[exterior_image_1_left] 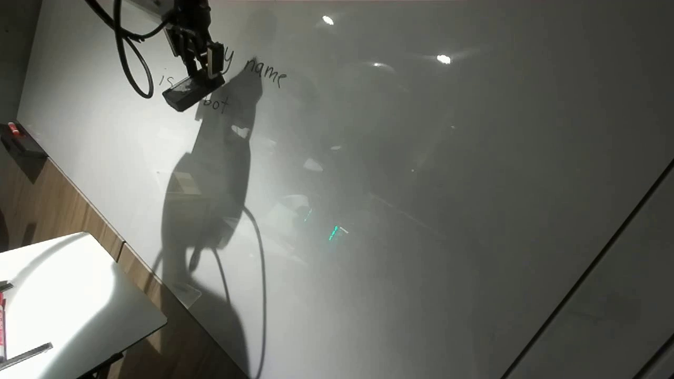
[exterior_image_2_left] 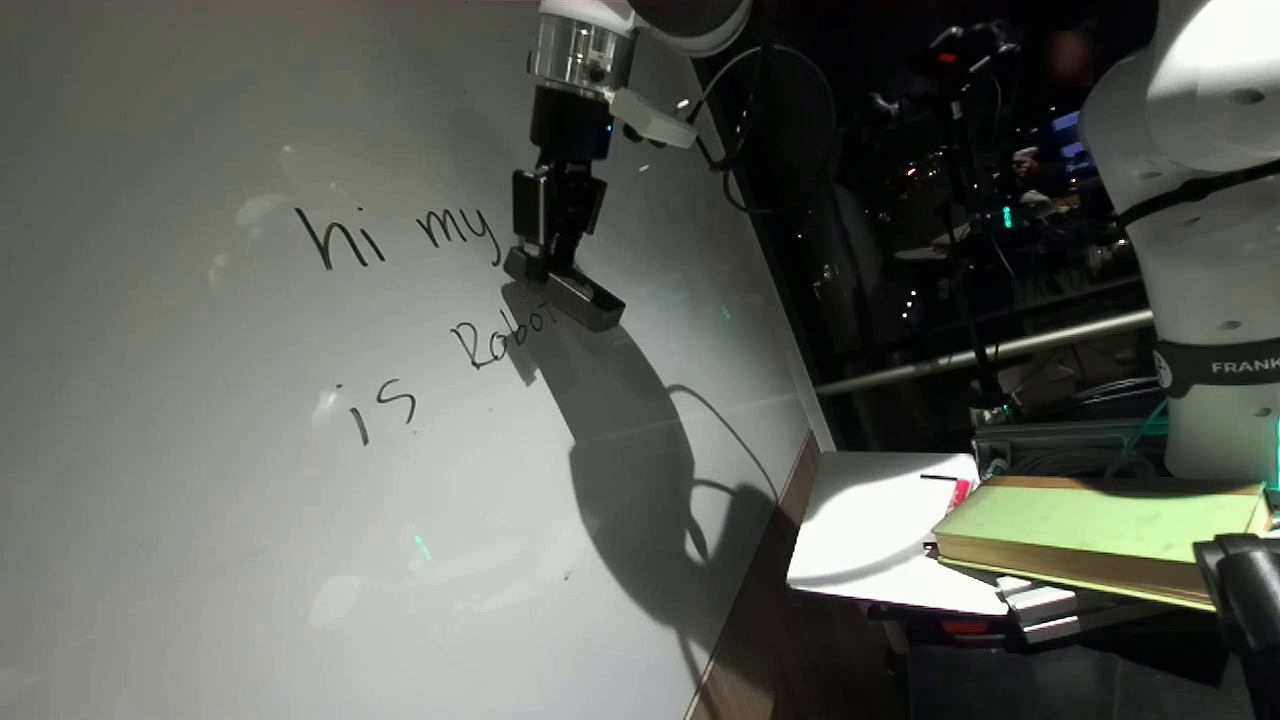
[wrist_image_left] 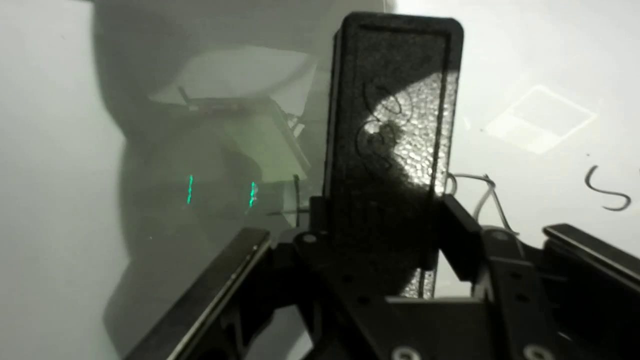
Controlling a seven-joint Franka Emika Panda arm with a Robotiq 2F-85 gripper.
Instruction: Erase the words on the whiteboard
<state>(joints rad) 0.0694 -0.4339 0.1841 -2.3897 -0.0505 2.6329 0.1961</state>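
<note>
The whiteboard (exterior_image_1_left: 421,295) fills most of both exterior views (exterior_image_2_left: 250,600). Dark handwritten words are on it: "hi my" (exterior_image_2_left: 455,228), "is" (exterior_image_2_left: 385,410) and "Robot" (exterior_image_2_left: 490,345) in an exterior view, and "name" (exterior_image_1_left: 266,72) in an exterior view. My gripper (exterior_image_1_left: 202,68) is shut on a black rectangular eraser (exterior_image_1_left: 184,96), also seen in an exterior view (exterior_image_2_left: 590,302). In the wrist view the eraser (wrist_image_left: 395,110) sits between the fingers (wrist_image_left: 385,225), long side pointing up. It hides part of "Robot"; an "S" (wrist_image_left: 607,192) shows at the right. I cannot tell whether the eraser touches the board.
A small white table (exterior_image_1_left: 63,295) stands at the board's lower edge, with a thick green book (exterior_image_2_left: 1090,515) on it. A black holder with a red item (exterior_image_1_left: 21,139) is at the board's edge. A cable (exterior_image_1_left: 129,52) loops beside the wrist. The arm's shadow (exterior_image_2_left: 630,480) falls across the board.
</note>
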